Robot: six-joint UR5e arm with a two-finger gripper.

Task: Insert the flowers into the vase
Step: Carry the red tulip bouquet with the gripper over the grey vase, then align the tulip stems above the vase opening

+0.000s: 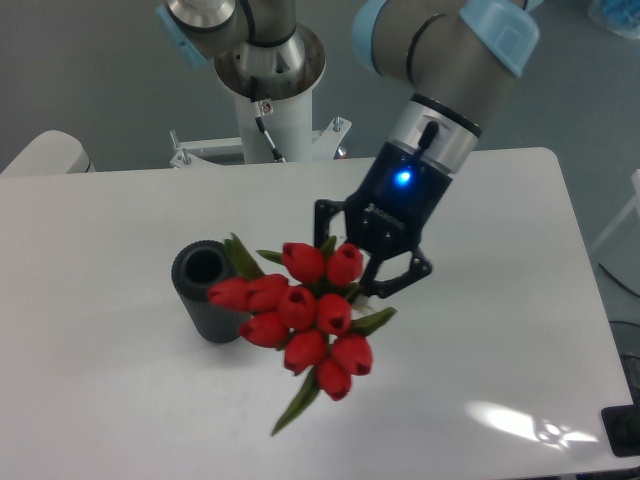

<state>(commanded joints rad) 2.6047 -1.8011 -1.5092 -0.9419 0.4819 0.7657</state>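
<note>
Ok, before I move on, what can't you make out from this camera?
- Stems of the flowers: hidden behind the tulip heads.
- Fingertips of the gripper: covered by the bunch, so the grip is unclear.
- Inside of the vase: too dark to see.
- Robot arm: cut off by the top edge.

- A white worktop (130, 400) with rounded corners fills most of the frame; a bright patch of reflected light lies on its surface near the right front corner
- A grey floor (90, 70) lies behind it
- A pale, rounded object (45, 152) shows past the far left corner; what it is cannot be told
- A black object (622, 430) sits at the right front edge, cut off by the frame
</note>
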